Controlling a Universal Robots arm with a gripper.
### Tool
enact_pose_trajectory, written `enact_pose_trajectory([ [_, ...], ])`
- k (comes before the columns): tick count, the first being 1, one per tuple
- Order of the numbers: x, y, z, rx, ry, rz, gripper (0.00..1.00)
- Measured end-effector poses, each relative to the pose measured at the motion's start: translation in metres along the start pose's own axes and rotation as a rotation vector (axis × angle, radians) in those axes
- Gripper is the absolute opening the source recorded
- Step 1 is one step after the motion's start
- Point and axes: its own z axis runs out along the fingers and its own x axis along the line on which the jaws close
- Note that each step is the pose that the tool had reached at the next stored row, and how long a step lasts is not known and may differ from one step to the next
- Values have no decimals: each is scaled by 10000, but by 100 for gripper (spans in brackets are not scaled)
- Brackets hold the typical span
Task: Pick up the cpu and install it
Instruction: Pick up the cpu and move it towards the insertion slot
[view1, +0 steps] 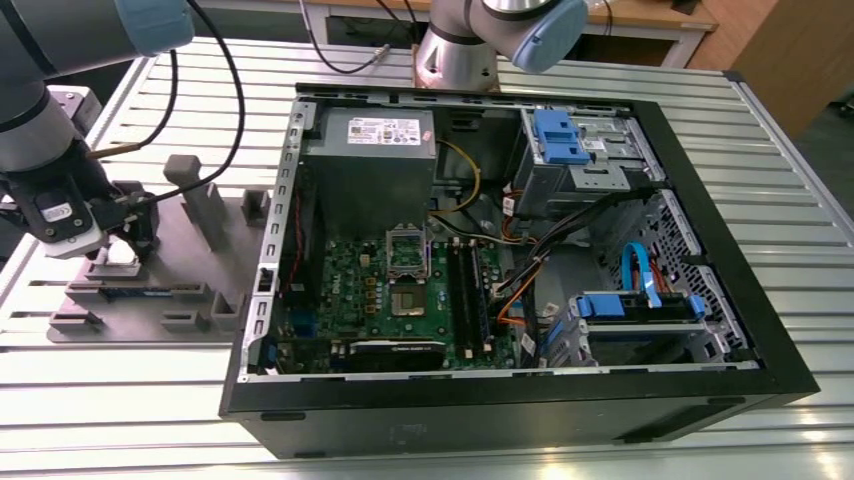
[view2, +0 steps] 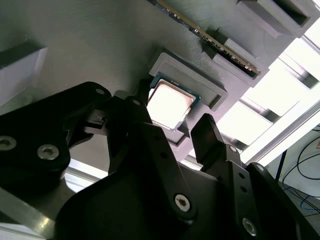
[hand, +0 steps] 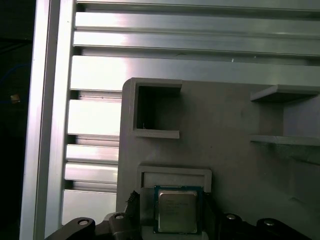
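Observation:
The cpu (view2: 170, 104) is a small square chip with a pale metal top. It lies flat in a shallow pocket of the grey fixture (hand: 235, 150) and is also seen at cpu (hand: 177, 210). My gripper (view2: 172, 117) is open and hangs low over the chip, one black finger (view2: 135, 125) on each side of it with small gaps. In the exterior view the gripper (view1: 118, 245) is over the fixture (view1: 147, 300), on the exterior view's left, outside the open computer case (view1: 534, 400). Inside, the green motherboard (view1: 354, 280) has its socket (view1: 404, 300) uncovered and the metal frame (view1: 404, 245) swung up.
A memory stick (view1: 134, 293) lies in a slot of the fixture, with grey upright posts (view1: 200, 205) beside my arm. A grey power supply (view1: 367, 135), cables (view1: 534, 260) and blue drive brackets (view1: 641, 305) fill the case. The robot base (view1: 461, 50) stands behind it on the slatted table (view1: 120, 400).

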Motion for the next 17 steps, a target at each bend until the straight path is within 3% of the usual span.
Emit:
enact_pose_trajectory([
  [17, -7, 0, -9, -1, 3, 0, 60],
])
